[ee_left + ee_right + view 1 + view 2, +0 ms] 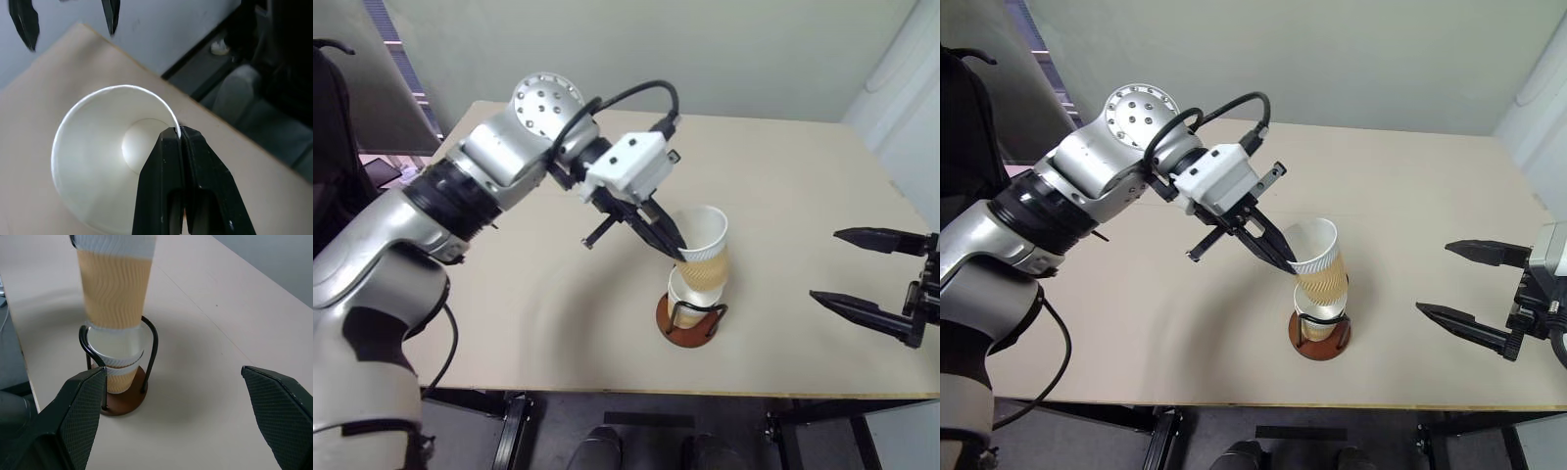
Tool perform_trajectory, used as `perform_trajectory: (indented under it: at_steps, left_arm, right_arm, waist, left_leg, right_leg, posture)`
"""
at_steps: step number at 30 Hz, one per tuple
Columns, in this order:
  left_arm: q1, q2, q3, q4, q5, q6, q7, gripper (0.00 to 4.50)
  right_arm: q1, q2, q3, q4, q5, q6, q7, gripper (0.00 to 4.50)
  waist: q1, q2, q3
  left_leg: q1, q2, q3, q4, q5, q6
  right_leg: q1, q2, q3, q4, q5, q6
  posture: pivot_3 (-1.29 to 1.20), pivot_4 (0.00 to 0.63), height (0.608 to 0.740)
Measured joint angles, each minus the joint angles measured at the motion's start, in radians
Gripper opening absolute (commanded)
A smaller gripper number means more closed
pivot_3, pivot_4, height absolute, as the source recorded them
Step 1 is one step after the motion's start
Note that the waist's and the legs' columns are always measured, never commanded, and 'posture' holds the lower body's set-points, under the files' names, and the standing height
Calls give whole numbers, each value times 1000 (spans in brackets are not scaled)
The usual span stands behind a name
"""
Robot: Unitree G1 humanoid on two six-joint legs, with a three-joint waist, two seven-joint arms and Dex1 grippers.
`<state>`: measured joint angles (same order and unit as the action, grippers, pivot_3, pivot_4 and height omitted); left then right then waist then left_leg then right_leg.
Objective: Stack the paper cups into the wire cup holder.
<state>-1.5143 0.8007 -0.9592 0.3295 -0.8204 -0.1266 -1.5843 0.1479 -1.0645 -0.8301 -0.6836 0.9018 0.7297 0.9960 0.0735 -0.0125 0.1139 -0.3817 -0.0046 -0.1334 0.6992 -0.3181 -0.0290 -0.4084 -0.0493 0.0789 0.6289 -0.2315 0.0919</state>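
Note:
My left gripper (677,253) is shut on the rim of a paper cup (707,253), one finger inside the white mouth (107,156) and one outside. This tan-walled cup (116,289) leans a little, and its lower end sits in the mouth of another paper cup (117,369). That cup stands in the wire cup holder (152,345), whose round reddish-brown base (688,331) rests on the table. My right gripper (824,264) hangs open to the right of the holder, apart from it, with nothing between its fingers.
The beige table (509,294) has its front edge just below the holder (1320,338). Dark floor and table legs show beyond that edge. A pale wall runs behind the far edge.

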Motion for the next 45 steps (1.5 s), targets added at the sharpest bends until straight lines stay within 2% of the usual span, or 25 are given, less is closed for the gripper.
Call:
perform_trajectory:
  at_steps: [5,11,15,18,26,29,31,33,37,40,45]
  left_arm:
    - [-6,-14,-45,12,16,-20,0,55]
    - [-13,26,-107,-14,-3,-61,0,55]
    - [-13,-6,-117,24,21,-99,0,55]
    - [-10,-49,-114,67,45,-108,0,638]
    - [11,-79,-71,86,78,-107,0,3558]
    - [26,-120,18,115,80,-77,-1,4454]
    - [38,-162,126,170,96,-36,-1,4454]
    - [57,-158,216,192,105,18,-1,4454]
    - [215,-2,358,110,60,191,-1,4454]
    - [416,140,505,29,34,345,2,4454]
    - [825,336,810,-44,-32,539,71,4454]
  right_arm:
    - [21,3,-23,-1,0,0,9,4500]
    - [19,4,-22,-14,-1,0,-6,4500]
    - [16,4,-11,-32,-1,0,-26,4500]
    - [16,4,-10,-34,0,1,-35,4500]
    - [18,4,-11,-35,6,12,-34,4500]
    - [12,4,-8,-29,6,12,-32,4500]
    - [-15,-2,24,-14,3,2,-29,4500]
    - [-37,-8,73,13,-8,-13,-19,4500]
    - [-80,-42,211,130,-95,-60,19,4500]
    - [-126,-66,304,253,-162,-102,68,4500]
    - [-93,-76,257,369,-180,-130,198,4500]
  waist:
    - [-1,0,0]
    - [-1,0,0]
    - [0,0,0]
    - [-1,0,0]
    - [-1,0,0]
    - [1,0,0]
    - [-1,0,0]
    - [-5,2,0]
    - [-28,7,-3]
    - [-33,9,-3]
    - [-28,10,-3]
  left_leg:
    - [-2,0,1,-1,-1,0]
    - [-2,0,1,-1,-2,2]
    - [-1,0,1,-1,-2,2]
    - [-1,-1,2,0,-2,2]
    - [-2,-1,2,-1,-3,2]
    - [-2,-1,2,0,-3,2]
    - [-2,-2,3,0,-3,2]
    - [-1,-1,4,0,-3,2]
    - [-1,2,8,-2,-3,1]
    - [-1,2,8,-3,-3,1]
    - [-1,2,6,-9,-2,-1]
  right_leg:
    - [-2,0,2,0,1,1]
    - [-2,0,2,-3,1,1]
    - [-1,0,2,-2,1,1]
    - [-2,-1,3,-2,1,1]
    - [-2,0,3,-2,1,2]
    - [-2,-1,3,-2,1,2]
    - [-2,-1,3,-2,1,2]
    - [-2,-1,3,-2,1,2]
    - [-4,6,3,-1,1,3]
    - [-9,7,3,-1,2,4]
    - [-11,7,5,-2,0,1]
  posture:
    - [0,150,740]
    - [0,150,740]
    - [0,150,740]
    - [0,150,740]
    - [0,150,740]
    - [0,150,740]
    - [0,150,740]
    - [0,150,740]
    - [0,150,740]
    - [0,150,740]
    - [0,150,740]
